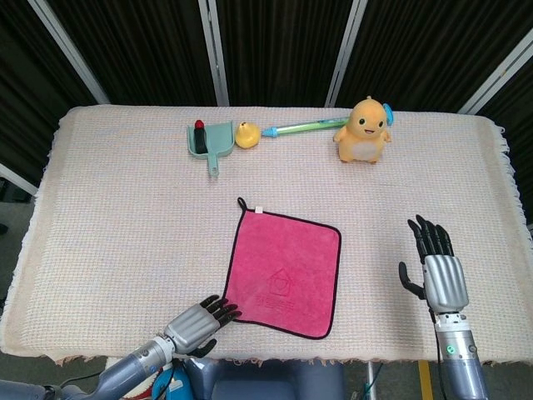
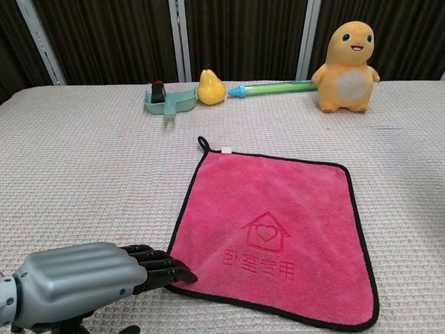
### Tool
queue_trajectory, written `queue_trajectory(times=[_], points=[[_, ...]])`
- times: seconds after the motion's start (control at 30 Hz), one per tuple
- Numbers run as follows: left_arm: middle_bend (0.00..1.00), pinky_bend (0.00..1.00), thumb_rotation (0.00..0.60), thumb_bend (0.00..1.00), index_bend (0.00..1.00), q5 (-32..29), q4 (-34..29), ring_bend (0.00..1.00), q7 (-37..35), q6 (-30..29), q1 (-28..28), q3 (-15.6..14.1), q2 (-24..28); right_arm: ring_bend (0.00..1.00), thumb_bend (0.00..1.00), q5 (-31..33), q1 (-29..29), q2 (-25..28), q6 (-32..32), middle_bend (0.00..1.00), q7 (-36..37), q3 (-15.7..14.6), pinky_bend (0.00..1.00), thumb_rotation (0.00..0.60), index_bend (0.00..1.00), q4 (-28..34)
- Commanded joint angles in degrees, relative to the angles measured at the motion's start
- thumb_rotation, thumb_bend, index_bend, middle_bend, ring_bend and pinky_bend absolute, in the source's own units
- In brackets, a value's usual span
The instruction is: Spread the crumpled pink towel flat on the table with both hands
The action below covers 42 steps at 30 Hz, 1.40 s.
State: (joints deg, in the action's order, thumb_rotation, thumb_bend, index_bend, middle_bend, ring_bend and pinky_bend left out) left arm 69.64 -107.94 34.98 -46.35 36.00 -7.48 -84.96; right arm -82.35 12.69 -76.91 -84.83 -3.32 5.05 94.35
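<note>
Towel (image 1: 283, 272): pink with black edge, lying flat near the front middle of the table, a small loop and white tag at the far left corner; a house sign with a heart on the near half.
Left hand (image 1: 198, 322): low at the near left corner of the towel, fingers stretched forward and a little apart, dark fingertips (image 2: 177, 273) touching the black edge there; holding nothing.
Right hand (image 1: 435, 271): seen only in the head view, well apart from the towel on the right side, palm down, fingers spread and pointing away; holding nothing.
Table (image 1: 117, 200): covered with a light woven cloth, fringes at the side edges.
Dustpan (image 1: 209, 141): green, at the far side, left of the middle, a small red and black thing in it.
Pear (image 2: 211, 88): yellow, just beside the dustpan on its right.
Long stick: green with blue end, lying between pear and toy.
Toy (image 1: 364, 130): orange figure, upright, at the far right of this row.
</note>
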Motion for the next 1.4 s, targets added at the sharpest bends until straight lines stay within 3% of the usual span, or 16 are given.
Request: queue_trajectory(times=[0.03, 0.13, 0.37, 0.53, 0.83, 1.0, 1.2, 1.4], points=[[0.03, 0.0, 0.6, 0.55, 0.0, 0.3, -0.3, 0.0, -0.2, -0.5, -0.1, -0.4, 0.3, 0.0, 0.53, -0.2, -0.2, -0.1, -0.1, 0.0, -0.2, -0.1, 0.0, 0.6, 0.0, 0.0], [0.03, 0.0, 0.6, 0.5, 0.0, 0.8, -0.4, 0.0, -0.7, -1.5, -0.5, -0.6, 0.8, 0.0, 0.53, -0.2, -0.2, -0.1, 0.1, 0.0, -0.3, 0.0, 0.0, 0.6, 0.0, 0.1], [0.0, 0.0, 0.6, 0.23, 0.0, 3.0, -0.8, 0.0, -2.9, -5.8, -2.3, -0.6, 2.8, 0.0, 0.53, -0.1, -0.3, -0.2, 0.9, 0.0, -0.5, 0.1, 0.0, 0.6, 0.0, -0.2], [0.0, 0.0, 0.6, 0.11, 0.0, 6.6, -0.7, 0.0, -7.2, -11.6, -5.0, 0.1, 4.3, 0.0, 0.53, -0.3, -0.1, -0.1, 1.8, 0.0, -1.3, 0.1, 0.0, 0.6, 0.0, -1.2], [0.0, 0.0, 0.6, 0.08, 0.0, 13.3, 5.8, 0.0, -17.8, -29.3, -12.8, 3.9, 7.5, 0.0, 0.53, 3.7, -1.0, 0.6, 3.2, 0.0, -1.7, 1.0, 0.0, 0.6, 0.0, -4.5], [0.0, 0.0, 0.6, 0.06, 0.0, 14.6, 11.7, 0.0, -22.5, -38.4, -18.0, 4.9, 9.0, 0.0, 0.47, 4.8, -3.3, 2.0, 1.0, 0.0, -0.5, 1.1, 0.0, 0.6, 0.0, -5.7], [0.0, 0.0, 0.6, 0.05, 0.0, 13.4, 17.6, 0.0, -26.3, -44.0, -23.4, 4.6, 10.7, 0.0, 0.43, 4.8, -6.4, 2.9, -2.1, 0.0, 1.1, 0.5, 0.0, 0.6, 0.0, -6.9], [0.0, 0.0, 0.6, 0.05, 0.0, 11.5, 21.6, 0.0, -31.4, -46.0, -27.5, 4.4, 13.5, 0.0, 0.42, 4.4, -7.9, 3.6, -3.2, 0.0, 2.6, 0.3, 0.0, 0.6, 0.0, -7.8]])
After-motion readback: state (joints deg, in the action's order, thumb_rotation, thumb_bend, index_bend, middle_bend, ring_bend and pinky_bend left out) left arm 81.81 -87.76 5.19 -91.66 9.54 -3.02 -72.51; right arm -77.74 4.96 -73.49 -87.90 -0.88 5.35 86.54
